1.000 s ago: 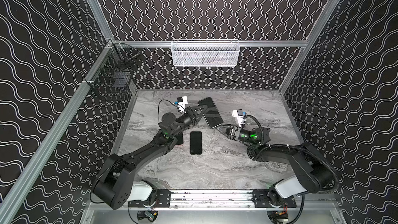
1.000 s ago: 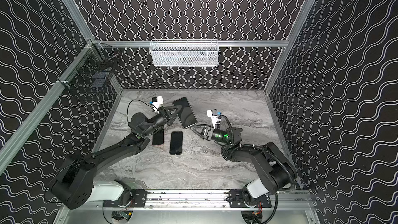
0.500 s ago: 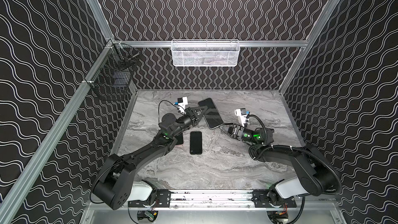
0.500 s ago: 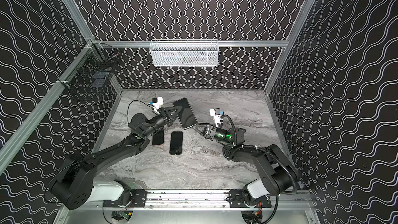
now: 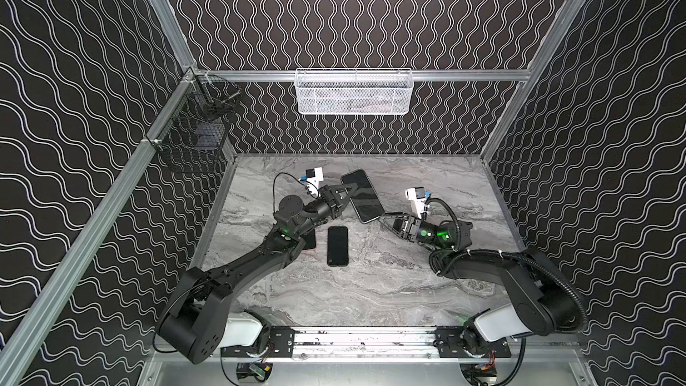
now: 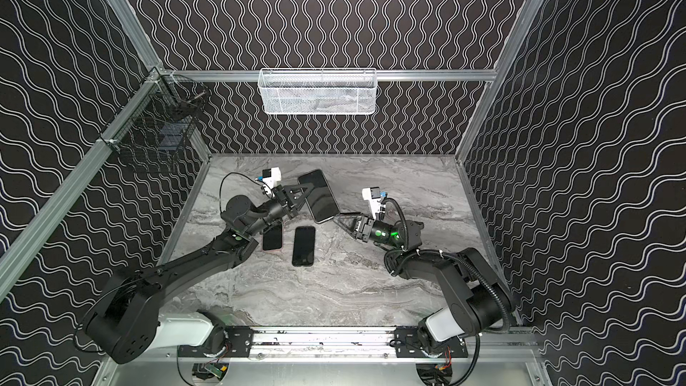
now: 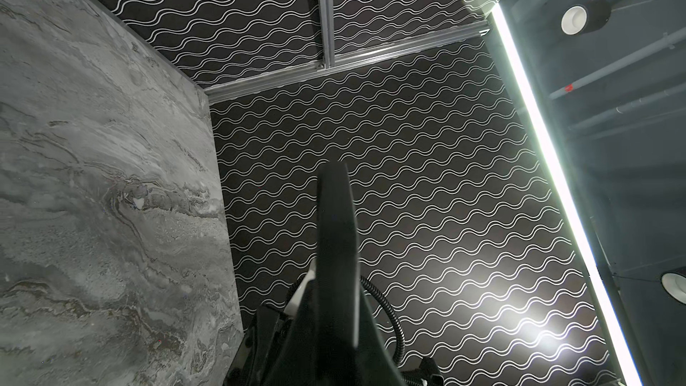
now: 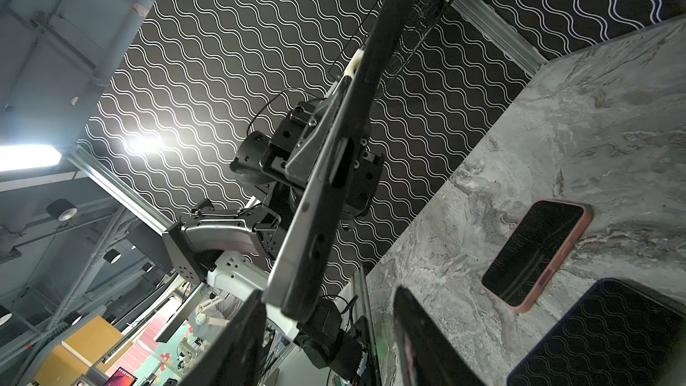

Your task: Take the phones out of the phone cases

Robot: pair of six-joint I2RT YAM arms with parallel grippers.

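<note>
Left gripper [image 5: 349, 191]: jaws closed on one long edge of the phone [image 5: 365, 194], which it holds clear of the worktop [image 5: 371, 284] with its broad dark face turned upward in both top views. In the right wrist view the phone [image 8: 326, 187] appears edge-on, with a grey band and a dark band running side by side along its length. Which band is the phone and which the phone case cannot be told.

Right gripper [image 5: 382, 217]: jaws apart and level with the phone's near corner. In the right wrist view the end of the phone sits between the two fingers [image 8: 237, 339]. A gap shows on one side; contact on the other side cannot be confirmed.

Worktop below the left arm: a black handset [image 5: 337, 241] lies flat, face up. Just beside it, toward the left wall, lies a pink-edged handset [image 6: 273, 237], partly covered by the left arm in a top view.

Enclosure: a white mesh basket [image 5: 354, 92] hangs on the rear rail. A black wire basket [image 5: 193, 135] hangs on the left rail.
</note>
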